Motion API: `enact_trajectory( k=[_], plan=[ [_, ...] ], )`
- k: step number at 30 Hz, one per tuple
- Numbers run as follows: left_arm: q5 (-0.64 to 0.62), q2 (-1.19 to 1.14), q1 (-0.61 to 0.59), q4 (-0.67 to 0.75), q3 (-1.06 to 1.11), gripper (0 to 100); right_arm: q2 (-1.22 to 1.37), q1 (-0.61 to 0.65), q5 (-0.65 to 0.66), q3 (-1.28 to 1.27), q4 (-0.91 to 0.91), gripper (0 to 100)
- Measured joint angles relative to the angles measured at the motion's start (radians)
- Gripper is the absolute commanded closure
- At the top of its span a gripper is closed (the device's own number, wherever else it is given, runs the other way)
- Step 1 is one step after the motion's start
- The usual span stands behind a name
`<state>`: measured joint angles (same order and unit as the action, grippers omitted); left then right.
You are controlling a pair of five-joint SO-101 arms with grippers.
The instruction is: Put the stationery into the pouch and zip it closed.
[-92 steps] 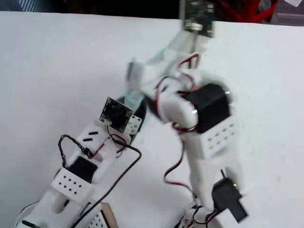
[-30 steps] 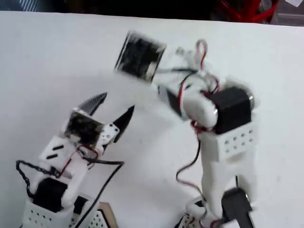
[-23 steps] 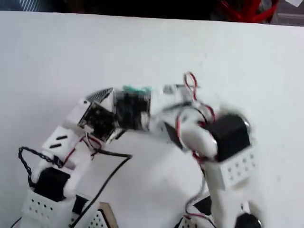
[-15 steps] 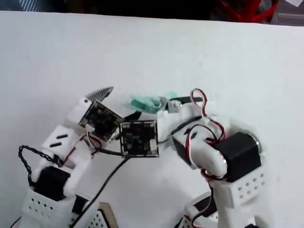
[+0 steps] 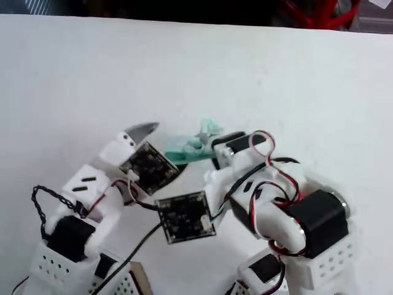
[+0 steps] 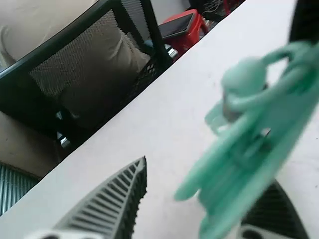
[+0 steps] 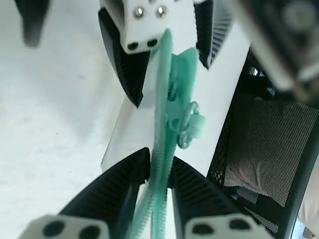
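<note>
The pouch [image 5: 195, 146] is off the white table [image 5: 92, 74], strung between the two grippers near the middle. What shows best is its mint-green zip edge, a narrow toothed strip of soft plastic. Its long axis runs roughly left to right in the high view, tilting slightly up toward the right arm. A rounded green pull [image 7: 192, 127] on a thin ring hangs from the strip's side, between the grippers. A pale, flat, smooth sheet lies along the strip in the right wrist view (whether it is the pouch's body I cannot tell). What the pouch holds cannot be told either. The right gripper [image 7: 158, 162] is clenched on the strip, its black ribbed fingers [image 7: 119, 184] pressed to either side. The left gripper [image 6: 207, 189] stands spread wide around the other end, with the strip close beside one wedge-shaped ribbed finger [image 6: 117, 201] and apart from the other. Beyond the table edge stands a black mesh chair [image 6: 84, 74].
</note>
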<state>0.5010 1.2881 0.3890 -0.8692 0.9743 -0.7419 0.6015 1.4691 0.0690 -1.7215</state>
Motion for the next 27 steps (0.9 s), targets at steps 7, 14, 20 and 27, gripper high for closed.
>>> enact_trajectory(
  k=[7, 14, 20, 27],
  plan=[
    [0.0, 0.069, 0.101, 0.0, 0.038, 72, 0.0, 0.038, -0.006, 0.0, 0.0, 98.1],
    [0.002, 0.379, 0.118, 0.0, 0.173, 98, 0.0, 0.025, -0.031, 0.0, 0.002, 98.1],
    [-0.006, 0.508, 0.126, -0.003, 0.262, 98, 0.0, 0.008, -0.101, 0.0, 0.031, 98.1],
    [-0.158, 0.453, 0.127, 0.06, 0.276, 98, 0.002, -0.003, -0.284, 0.0, 0.034, 76.2]
  ],
)
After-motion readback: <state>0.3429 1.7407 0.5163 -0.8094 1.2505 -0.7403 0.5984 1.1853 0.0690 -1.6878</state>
